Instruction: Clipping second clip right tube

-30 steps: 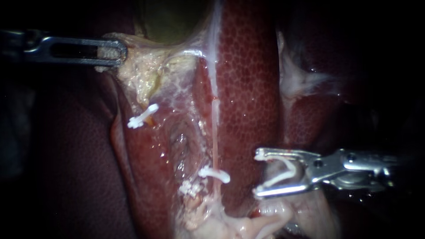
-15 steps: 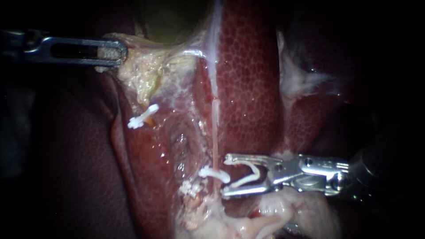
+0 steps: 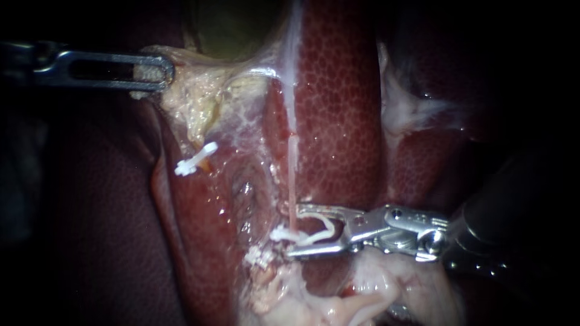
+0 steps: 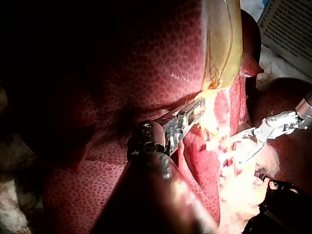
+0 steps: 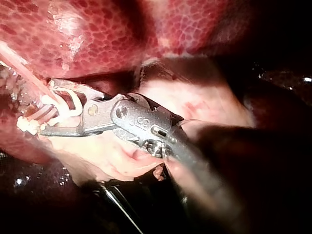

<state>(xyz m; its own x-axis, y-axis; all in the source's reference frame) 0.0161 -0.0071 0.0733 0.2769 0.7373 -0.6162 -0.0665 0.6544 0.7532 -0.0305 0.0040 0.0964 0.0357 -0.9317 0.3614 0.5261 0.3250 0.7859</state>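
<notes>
Left instrument (image 3: 160, 71): grey steel, one long slotted jaw with rounded tip, dark round wrist behind.
Right instrument (image 3: 293, 231): bright silver jaws, slim and straight, round pivot screws, glossy dark shaft.

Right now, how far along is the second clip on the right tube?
Done: one white clip sits closed on the right tube. In hand: my right instrument carries an open clip, its jaws astride the tube right by that clip; my left instrument grips pale tissue. Left: squeeze the clip shut around the tube, then let go.
</notes>
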